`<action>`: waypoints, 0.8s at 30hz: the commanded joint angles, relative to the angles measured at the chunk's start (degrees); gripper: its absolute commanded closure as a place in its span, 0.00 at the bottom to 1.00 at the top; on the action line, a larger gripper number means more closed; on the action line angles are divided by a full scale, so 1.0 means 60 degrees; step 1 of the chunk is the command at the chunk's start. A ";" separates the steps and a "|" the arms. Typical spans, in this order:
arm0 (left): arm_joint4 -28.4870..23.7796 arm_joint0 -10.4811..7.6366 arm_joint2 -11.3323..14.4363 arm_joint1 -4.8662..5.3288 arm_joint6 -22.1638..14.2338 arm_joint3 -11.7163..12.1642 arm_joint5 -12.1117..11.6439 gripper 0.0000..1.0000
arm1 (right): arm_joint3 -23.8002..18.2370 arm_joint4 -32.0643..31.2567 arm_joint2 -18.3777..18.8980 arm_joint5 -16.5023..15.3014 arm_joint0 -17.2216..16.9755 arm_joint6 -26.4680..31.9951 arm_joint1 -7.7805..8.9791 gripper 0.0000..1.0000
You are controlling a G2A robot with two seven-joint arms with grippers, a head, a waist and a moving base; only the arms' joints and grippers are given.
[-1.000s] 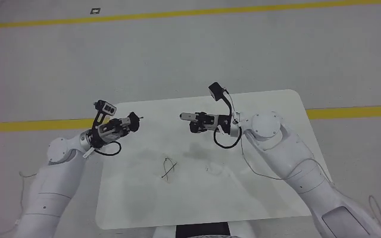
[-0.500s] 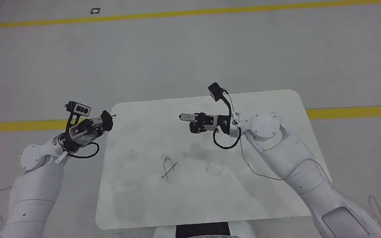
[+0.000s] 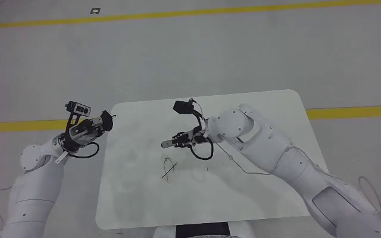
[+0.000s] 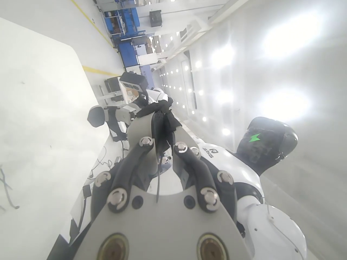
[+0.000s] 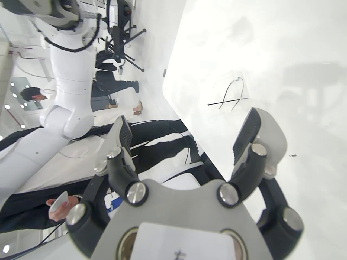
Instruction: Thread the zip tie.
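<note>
Black, thin, looped zip tie [image 5: 227, 101]

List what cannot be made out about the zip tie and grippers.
Top view: the zip tie is too small to tell whether it is threaded.
Right wrist view: past the open right gripper, strands cross; one tie or two, unclear.
Left wrist view: the picture's edge cuts the tie off.
Left wrist view: fingers of the shut left gripper hide what the thin dark strand between them is.

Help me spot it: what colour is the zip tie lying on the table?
Black. The zip tie shows best in the right wrist view.
</note>
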 commanded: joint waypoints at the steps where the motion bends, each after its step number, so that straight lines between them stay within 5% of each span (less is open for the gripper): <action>1: 0.0000 0.0000 0.0000 0.0000 0.0000 0.0000 0.0000 1.00 | 0.0278 -0.0332 -0.0245 -0.0024 0.0239 -0.0083 -0.0097 0.00; 24: 0.0000 0.0000 0.0000 0.0000 0.0000 0.0000 0.0000 1.00 | 0.0351 -0.0698 -0.0311 0.0018 0.0326 -0.0161 -0.0097 0.00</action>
